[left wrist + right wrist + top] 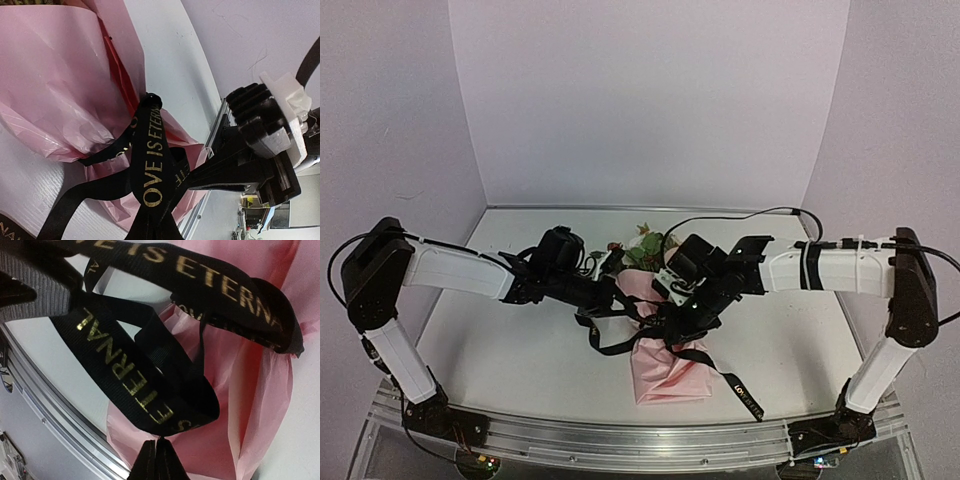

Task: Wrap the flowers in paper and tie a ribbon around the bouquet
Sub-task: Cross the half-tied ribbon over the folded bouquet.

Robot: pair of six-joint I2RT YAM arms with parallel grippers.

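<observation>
— Two grippers, one ribbon (pixel 152 165): how should the knot be tightened?
— Evenly. The left gripper (pixel 616 296) is closed on a taut strand; the right gripper (pixel 156 460) has its tips pressed together at a loop, pinching it or not I cannot tell. Pull level, sparing the paper (pixel 55 85).
— Counts?
— One bouquet (pixel 665 372) mid-tabletop (pixel 790 345), flowers (pixel 645 245) toward the far edge, one sheet.

Pink-paper bouquet (pixel 665 375), black ribbon (pixel 152 165) about middle

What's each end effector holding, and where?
Both pinch the ribbon: left end effector a lettered strand, right end effector the loop's bottom edge.
</observation>
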